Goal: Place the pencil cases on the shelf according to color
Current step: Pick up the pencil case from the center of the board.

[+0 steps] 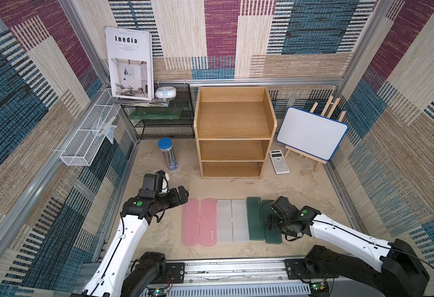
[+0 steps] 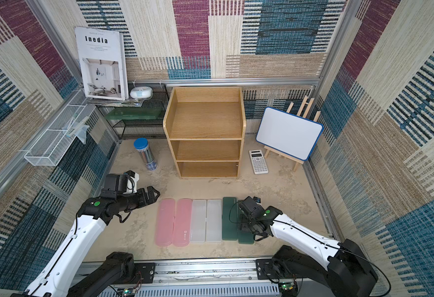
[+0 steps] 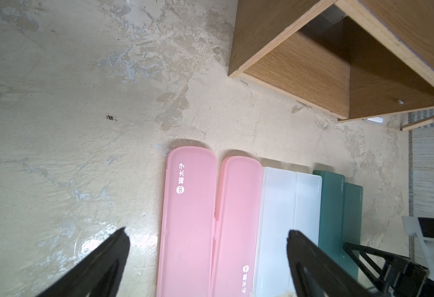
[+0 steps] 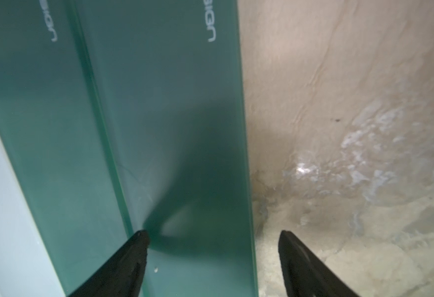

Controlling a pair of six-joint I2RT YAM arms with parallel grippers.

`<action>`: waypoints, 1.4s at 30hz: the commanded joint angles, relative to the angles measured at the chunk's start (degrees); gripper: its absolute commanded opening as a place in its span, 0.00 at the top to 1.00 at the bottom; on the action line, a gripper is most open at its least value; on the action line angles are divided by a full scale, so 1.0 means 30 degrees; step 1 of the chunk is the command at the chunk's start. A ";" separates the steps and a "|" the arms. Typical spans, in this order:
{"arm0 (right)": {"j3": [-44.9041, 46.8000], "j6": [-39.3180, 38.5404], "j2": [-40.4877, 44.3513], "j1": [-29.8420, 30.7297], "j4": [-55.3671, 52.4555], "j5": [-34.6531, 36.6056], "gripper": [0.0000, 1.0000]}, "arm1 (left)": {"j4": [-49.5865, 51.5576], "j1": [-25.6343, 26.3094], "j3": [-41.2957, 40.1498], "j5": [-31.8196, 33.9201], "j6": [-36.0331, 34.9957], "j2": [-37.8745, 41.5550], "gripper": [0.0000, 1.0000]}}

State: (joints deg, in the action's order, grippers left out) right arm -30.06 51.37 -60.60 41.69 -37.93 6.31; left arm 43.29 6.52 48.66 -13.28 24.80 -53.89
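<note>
Right end effector [image 4: 213, 235] hangs low over the outer dark green case [image 4: 185, 115], jaws spread wide and gripping nothing. One finger sits above the seam where this case touches the inner dark green case [image 4: 43, 128]. The other sits over bare counter [image 4: 352, 102], just outside the case's free long edge. The jaws thus bracket the case across its width, which looks a sound grip for something so flat.

The seam is the tight spot. Since the two green cases lie flush, the inner finger probably has to come down exactly on that line, or the case may need drawing outward first to open a gap.

Past the inner finger, the frosted white cases [image 1: 231, 221] and pink cases [image 1: 199, 222] continue the row. Beside the pink end the left end effector [image 3: 207, 232] hovers, open and empty.

Ahead, well apart, the shelf [image 1: 232, 118] stands with all three tiers bare. A level carry should suit it best.
</note>
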 commanded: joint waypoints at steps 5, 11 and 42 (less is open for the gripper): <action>-0.0495 -0.0279 -0.1270 0.0428 -0.0293 0.0298 0.15 | 0.0072 -0.0007 0.0071 -0.0019 -0.0444 -0.0196 0.00; -0.0932 -0.0208 -0.2019 0.0663 -0.0989 0.1308 0.13 | 0.0104 -0.0007 0.0101 -0.0170 -0.0473 -0.0249 0.00; -0.2116 0.0837 -0.1449 0.2116 -0.3958 0.0138 0.09 | 0.0092 -0.0007 0.0112 -0.1162 -0.0448 -0.0201 0.00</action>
State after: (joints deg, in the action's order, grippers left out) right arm -37.04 52.18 -64.60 47.44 -49.80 8.43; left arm 43.72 6.55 48.69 -16.01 23.77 -54.41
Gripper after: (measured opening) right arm 0.908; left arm 0.996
